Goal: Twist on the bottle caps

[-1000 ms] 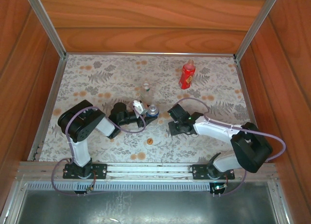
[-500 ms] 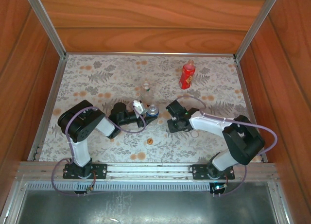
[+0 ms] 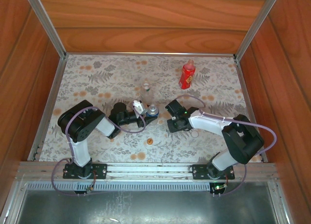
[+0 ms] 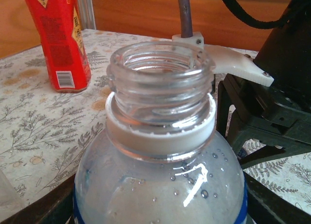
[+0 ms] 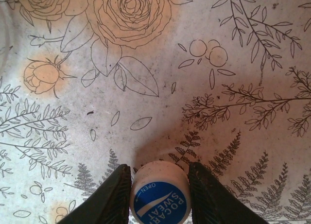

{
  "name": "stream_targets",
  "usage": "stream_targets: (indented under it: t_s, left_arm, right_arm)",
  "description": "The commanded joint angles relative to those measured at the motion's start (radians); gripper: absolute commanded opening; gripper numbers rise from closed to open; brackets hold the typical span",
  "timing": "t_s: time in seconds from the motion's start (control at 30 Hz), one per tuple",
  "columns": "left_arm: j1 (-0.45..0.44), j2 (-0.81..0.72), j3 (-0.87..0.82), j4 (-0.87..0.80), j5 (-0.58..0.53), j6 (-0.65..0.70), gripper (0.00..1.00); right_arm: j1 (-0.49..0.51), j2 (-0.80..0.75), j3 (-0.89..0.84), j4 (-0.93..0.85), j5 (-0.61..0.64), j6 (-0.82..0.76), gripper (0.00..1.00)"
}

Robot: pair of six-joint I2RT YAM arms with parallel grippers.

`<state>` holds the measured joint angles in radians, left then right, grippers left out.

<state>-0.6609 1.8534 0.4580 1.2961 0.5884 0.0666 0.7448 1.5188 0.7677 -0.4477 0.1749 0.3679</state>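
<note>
In the left wrist view the short clear bottle (image 4: 160, 136) with a blue label stands upright, its threaded neck open above a white ring. My left gripper (image 4: 160, 207) is shut on its body, and from above it (image 3: 147, 113) holds the same bottle (image 3: 152, 109) at table centre. My right gripper (image 5: 159, 195) points down at the table, shut on the blue-topped cap (image 5: 159, 198), with a finger pressed on each side. From above, the right gripper (image 3: 174, 123) stands just right of the held bottle. The orange cap (image 3: 149, 141) lies in front. The slim clear bottle (image 3: 146, 90) and the red bottle (image 3: 187, 74) stand farther back.
The floral table cover (image 3: 97, 78) is ringed by wooden walls and a metal rail (image 3: 146, 169) at the near edge. The red bottle (image 4: 56, 39) shows behind the held bottle in the left wrist view, and the right arm's black body (image 4: 277, 97) looms close on the right.
My right gripper's jaws have closed on the blue cap. The right arm's elbow has folded inward and its wrist has shifted slightly left. The left arm and its bottle have not moved.
</note>
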Motion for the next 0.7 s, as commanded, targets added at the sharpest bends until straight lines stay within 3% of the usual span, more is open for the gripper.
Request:
stream_targets:
  t_s: [0.0,0.67]
  left_arm:
    - [0.007,0.019,-0.009,-0.065,0.02,-0.011,0.63]
    - [-0.017,0.042,-0.026,-0.067,0.023,-0.002,0.64]
  right_arm:
    - [-0.002,-0.048,0.017,-0.039,-0.027,-0.021,0.36]
    - [0.073,-0.131,0.348,-0.396,-0.064,-0.14,0.39]
